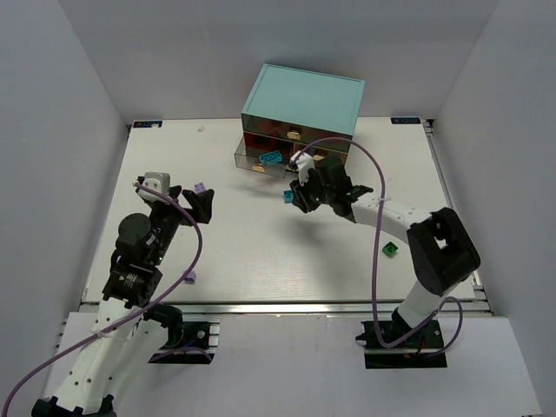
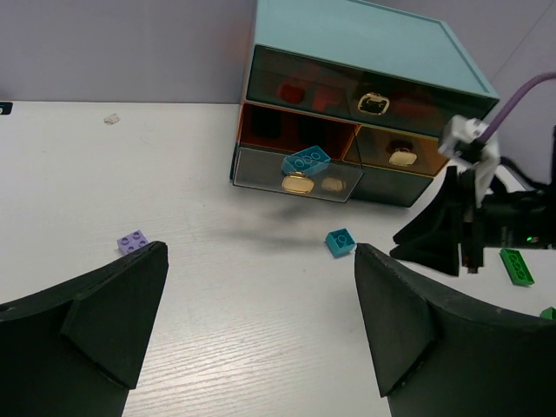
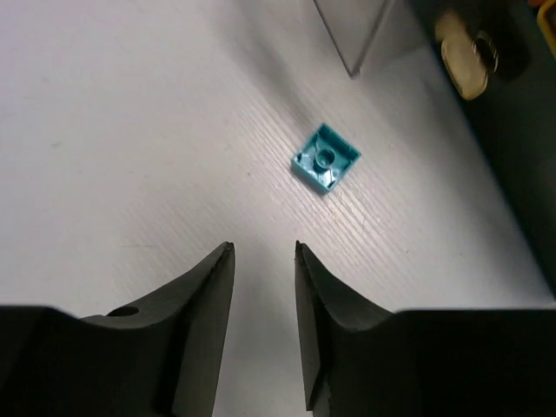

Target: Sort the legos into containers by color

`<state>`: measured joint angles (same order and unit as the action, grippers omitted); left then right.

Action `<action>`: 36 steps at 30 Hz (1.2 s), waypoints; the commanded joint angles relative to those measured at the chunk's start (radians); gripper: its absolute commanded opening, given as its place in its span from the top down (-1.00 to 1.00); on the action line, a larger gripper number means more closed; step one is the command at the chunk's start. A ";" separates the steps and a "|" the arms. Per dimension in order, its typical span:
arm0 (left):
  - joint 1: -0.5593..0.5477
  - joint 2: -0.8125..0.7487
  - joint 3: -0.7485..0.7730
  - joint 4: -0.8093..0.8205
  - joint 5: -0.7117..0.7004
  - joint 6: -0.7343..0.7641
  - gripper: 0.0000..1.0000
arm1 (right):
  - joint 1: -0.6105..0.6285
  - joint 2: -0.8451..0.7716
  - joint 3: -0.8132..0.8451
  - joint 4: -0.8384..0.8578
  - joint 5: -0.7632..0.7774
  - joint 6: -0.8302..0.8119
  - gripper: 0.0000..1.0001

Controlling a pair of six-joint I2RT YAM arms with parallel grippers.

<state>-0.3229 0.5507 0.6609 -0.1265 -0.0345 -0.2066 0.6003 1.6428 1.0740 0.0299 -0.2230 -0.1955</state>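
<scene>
Right wrist view: teal-blue lego [image 3: 325, 157] lies loose, upper centre of frame, beyond the fingertips.
Right gripper [image 3: 263, 248]: jaws narrowly parted, nothing between them.
Left gripper [image 2: 261, 254]: jaws spread wide, empty.

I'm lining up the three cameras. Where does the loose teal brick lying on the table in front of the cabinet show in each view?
Top external: teal brick near the centre, just below the pulled-out clear drawer.
Left wrist: teal brick right of centre, below the drawer.
Right wrist: teal brick upper middle, above the fingertips.
Shared landmark: that drawer; only its clear corner shows at the right wrist view's top edge.
</scene>
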 commanded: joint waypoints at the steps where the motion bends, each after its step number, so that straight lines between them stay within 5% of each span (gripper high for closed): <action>1: 0.004 -0.003 -0.009 0.014 0.013 0.001 -0.94 | 0.018 0.037 -0.037 0.188 0.129 0.122 0.17; 6: 0.004 0.000 -0.009 0.014 0.012 0.001 -0.94 | 0.065 0.103 -0.062 0.310 0.328 0.154 -0.17; 7: 0.004 0.000 -0.009 0.014 0.012 0.004 -0.94 | 0.073 0.132 -0.051 0.339 0.365 0.166 -0.41; 11: 0.004 0.003 -0.009 0.014 0.013 0.004 -0.94 | 0.095 0.204 -0.025 0.395 0.428 0.186 -0.55; 24: 0.004 0.003 -0.007 0.014 0.019 0.004 -0.94 | 0.112 0.373 0.116 0.397 0.602 0.278 -0.41; 32: 0.004 0.000 -0.007 0.013 0.013 0.006 -0.94 | 0.105 0.376 0.121 0.367 0.565 0.301 0.04; 36: 0.004 0.002 -0.009 0.011 0.010 0.006 -0.94 | 0.107 0.370 0.113 0.338 0.537 0.315 0.07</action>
<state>-0.3229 0.5591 0.6609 -0.1265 -0.0334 -0.2062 0.7078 2.0186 1.1755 0.3630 0.3237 0.0875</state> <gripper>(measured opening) 0.972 0.466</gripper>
